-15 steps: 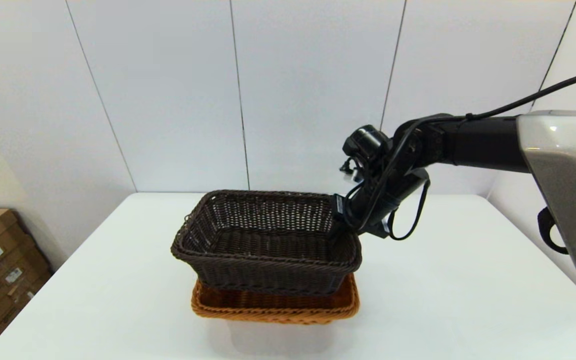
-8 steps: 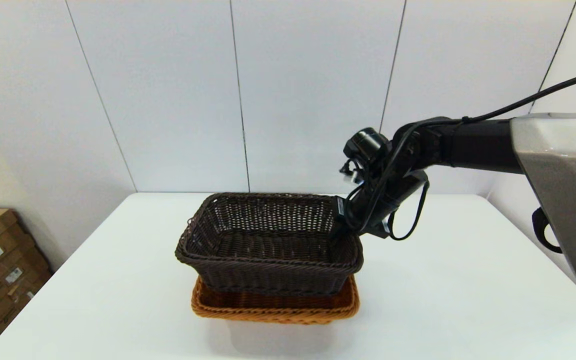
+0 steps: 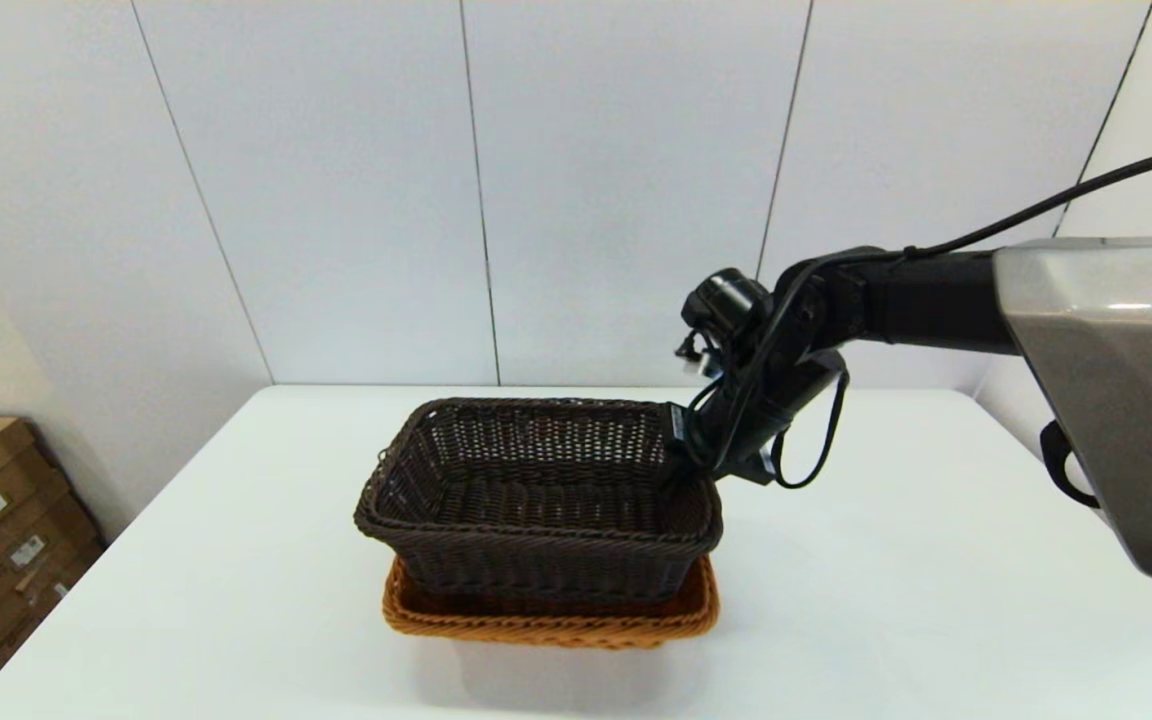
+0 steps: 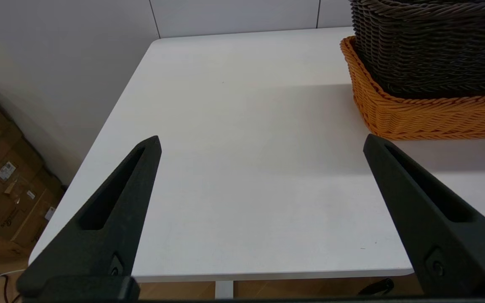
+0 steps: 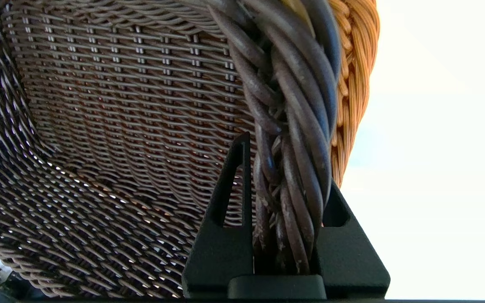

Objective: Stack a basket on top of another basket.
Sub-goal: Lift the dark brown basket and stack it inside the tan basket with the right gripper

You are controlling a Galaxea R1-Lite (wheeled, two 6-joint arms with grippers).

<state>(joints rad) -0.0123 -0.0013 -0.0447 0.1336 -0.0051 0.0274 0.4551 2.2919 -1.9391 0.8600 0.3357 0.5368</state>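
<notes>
White table (image 3: 886,600) holds the orange basket (image 3: 546,620); right gripper (image 3: 681,470) pinches the dark basket (image 3: 536,500), which could tip if dropped crooked.

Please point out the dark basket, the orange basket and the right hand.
dark basket (image 3: 536,550), head view, near wall.
orange basket (image 3: 546,625), head view, front rim.
right hand (image 5: 286,235), right wrist view, on the clamped braided rim.

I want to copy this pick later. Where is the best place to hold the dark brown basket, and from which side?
Grip the dark brown basket by its braided rim on the robot's right short side, coming from above. The rim is thin enough to fit between the fingers, one inside the wall and one outside, as the right tool holds it now, above the orange-tan basket.
</notes>
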